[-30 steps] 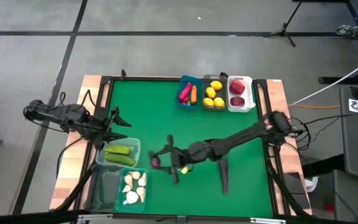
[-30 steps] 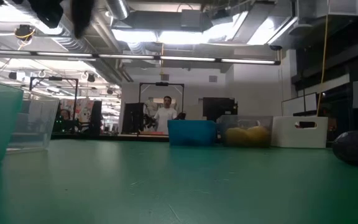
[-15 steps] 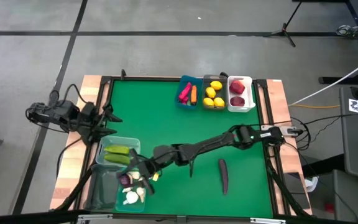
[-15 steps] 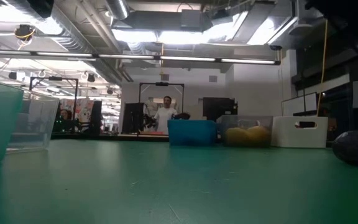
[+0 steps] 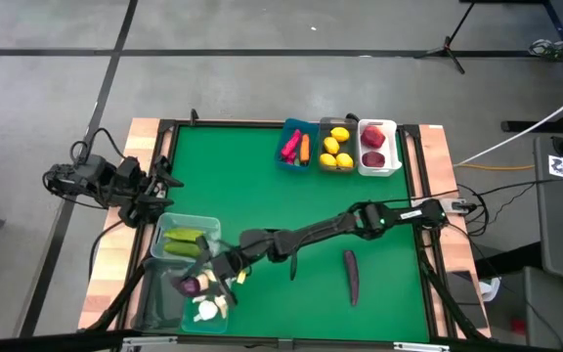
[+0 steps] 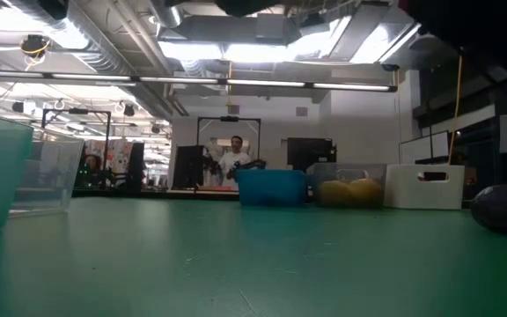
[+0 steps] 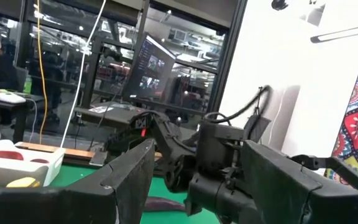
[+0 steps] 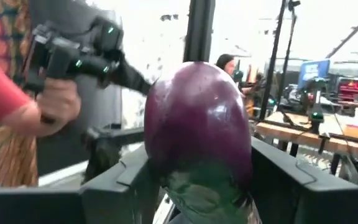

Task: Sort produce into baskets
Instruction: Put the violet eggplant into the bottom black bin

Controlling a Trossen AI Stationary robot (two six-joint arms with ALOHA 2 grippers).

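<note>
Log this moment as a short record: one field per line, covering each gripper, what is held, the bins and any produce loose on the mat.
right gripper: shut on a purple eggplant, over the near-left bins
left gripper: open, holding nothing, at the table's left edge
clear bin: green cucumbers
teal bin: white garlic
blue bin: pink pepper, orange carrot
middle far bin: yellow lemons
white bin: red apples
loose on mat: second eggplant

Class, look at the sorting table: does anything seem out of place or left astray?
One eggplant lies loose on the mat, outside every basket. The right gripper holds another eggplant over the near-left bins. Otherwise nothing stands out.
</note>
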